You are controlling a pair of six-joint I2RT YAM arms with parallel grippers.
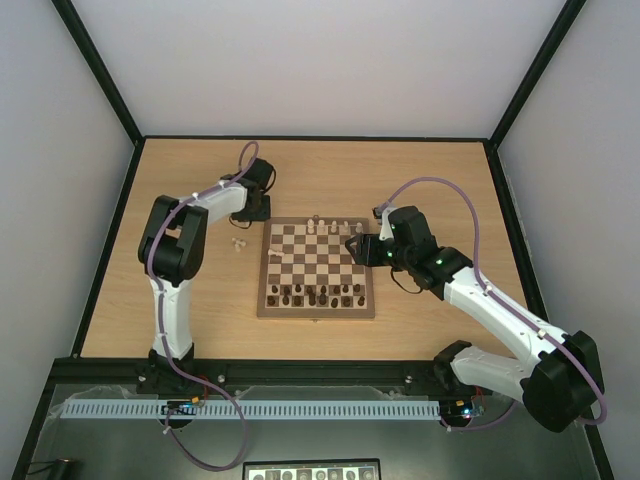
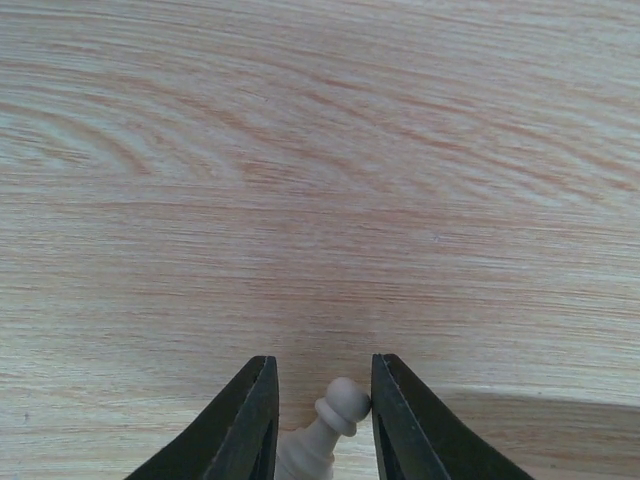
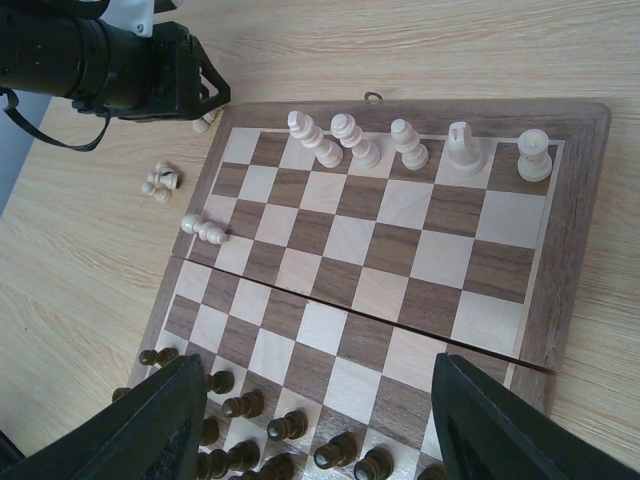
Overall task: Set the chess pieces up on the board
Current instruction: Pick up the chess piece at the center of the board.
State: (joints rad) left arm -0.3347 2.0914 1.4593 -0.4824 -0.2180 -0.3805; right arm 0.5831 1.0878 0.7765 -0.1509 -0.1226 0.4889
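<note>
The board point(image 1: 318, 310) lies mid-table. Several cream chess pieces point(image 3: 410, 145) stand along its far row, and one cream pawn point(image 3: 203, 228) lies tipped over at its left edge. My left gripper point(image 2: 322, 375) is down at the table just off the board's far-left corner point(image 1: 247, 213). Its jaws are narrowed around a tilted cream pawn point(image 2: 335, 415). The pawn's head touches the right finger point(image 2: 395, 400), with a gap to the left finger. My right gripper point(image 3: 320, 365) hovers open and empty over the board's right side point(image 1: 356, 247).
A small heap of loose cream pieces point(image 3: 160, 182) lies on the table left of the board point(image 1: 238, 243). Dark brown chessmen point(image 3: 285, 428) fill the board's near rows. Black frame rails point(image 1: 115, 230) border the table.
</note>
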